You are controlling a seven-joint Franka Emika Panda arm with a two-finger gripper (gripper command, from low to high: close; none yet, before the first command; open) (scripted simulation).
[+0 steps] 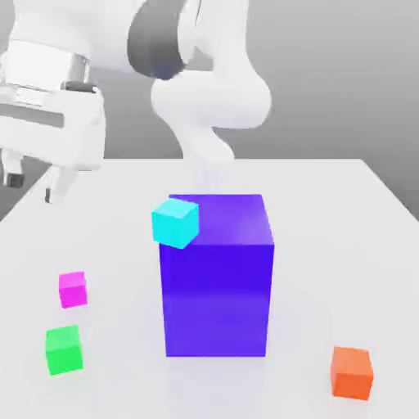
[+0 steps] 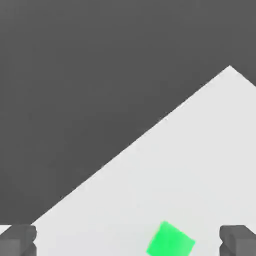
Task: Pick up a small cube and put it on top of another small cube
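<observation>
The small magenta cube (image 1: 72,289) rests on the white table (image 1: 344,245) toward the exterior view's left. Just in front of it, apart from it, sits the bright green cube (image 1: 64,349), which the hand view catches as well (image 2: 170,240), lying on the table far below the hand. My gripper (image 1: 33,184) hangs high above the table's left side, behind both cubes and well clear of them. Its two dark fingers (image 2: 18,241) stand wide apart, open, holding nothing.
A tall blue-purple block (image 1: 217,274) stands mid-table. A small cyan cube (image 1: 175,222) appears at its upper left corner. A small orange cube (image 1: 352,372) lies at the front right. The table's edge (image 2: 130,145) runs diagonally through the hand view.
</observation>
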